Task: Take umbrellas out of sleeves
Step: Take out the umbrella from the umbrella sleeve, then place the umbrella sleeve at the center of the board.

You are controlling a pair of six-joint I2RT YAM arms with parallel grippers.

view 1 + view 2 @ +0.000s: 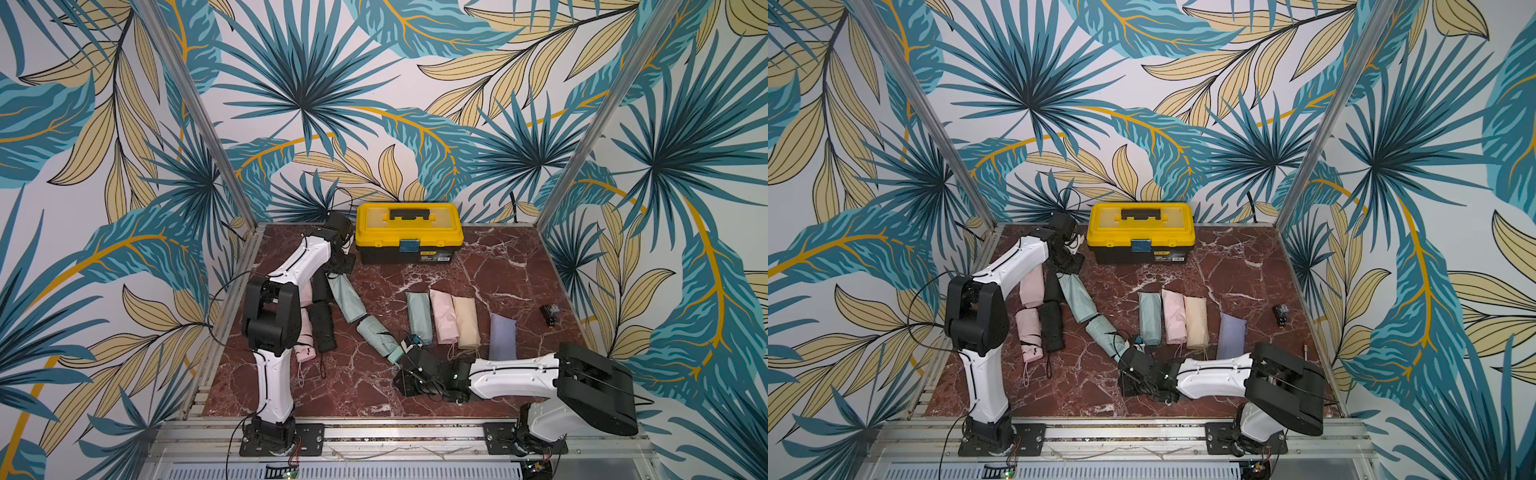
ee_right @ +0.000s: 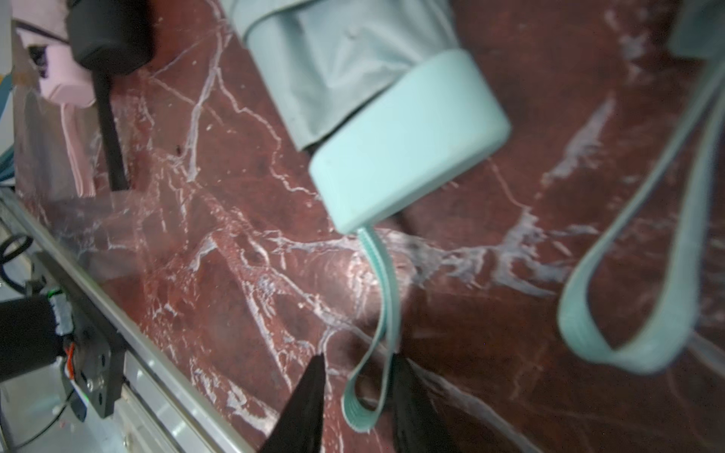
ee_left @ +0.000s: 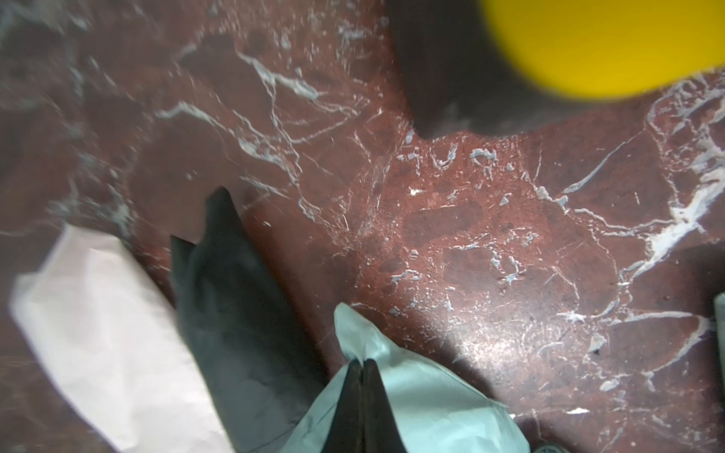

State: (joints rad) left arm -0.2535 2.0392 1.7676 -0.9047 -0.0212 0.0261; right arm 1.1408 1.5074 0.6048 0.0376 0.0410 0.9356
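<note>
Toolbox at the back of the table, row of four sleeved umbrellas before it to the right, an empty sleeve and bare umbrella end to end left of them, two more sleeves behind two umbrellas farthest left.

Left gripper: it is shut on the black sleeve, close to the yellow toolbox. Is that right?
Not quite. The left gripper is shut, close to the yellow toolbox, but it pinches the mint sleeve, not the black sleeve lying beside it. The left wrist view shows this.
</note>
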